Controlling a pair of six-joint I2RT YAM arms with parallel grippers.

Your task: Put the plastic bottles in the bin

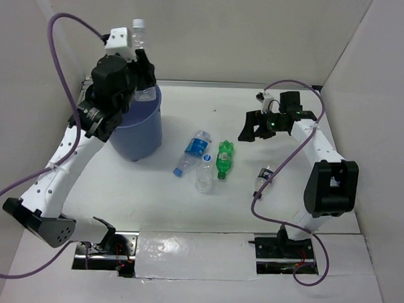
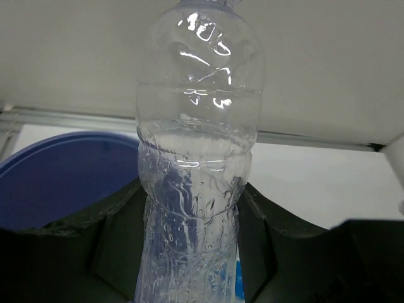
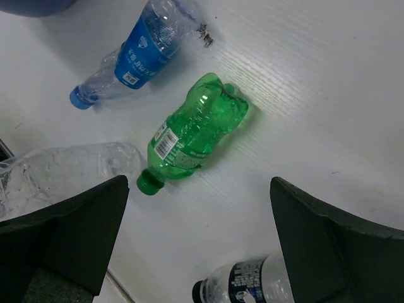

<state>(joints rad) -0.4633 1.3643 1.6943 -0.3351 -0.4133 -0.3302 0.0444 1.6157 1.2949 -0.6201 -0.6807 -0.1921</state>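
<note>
Clear bottle (image 2: 199,126) is gripped by left gripper (image 2: 189,252) above bin (image 1: 139,132); right gripper (image 3: 199,189) is held wide open over green bottle (image 3: 192,136).

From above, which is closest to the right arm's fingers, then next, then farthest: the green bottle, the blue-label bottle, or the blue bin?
1. Green plastic bottle, lying just left of the right fingers.
2. Clear plastic bottle with blue label, further left.
3. Round blue plastic bin, far left.

White arms (image 1: 61,155), black joints (image 1: 331,187) and fingers (image 3: 69,240), purple cables (image 1: 50,34).
</note>
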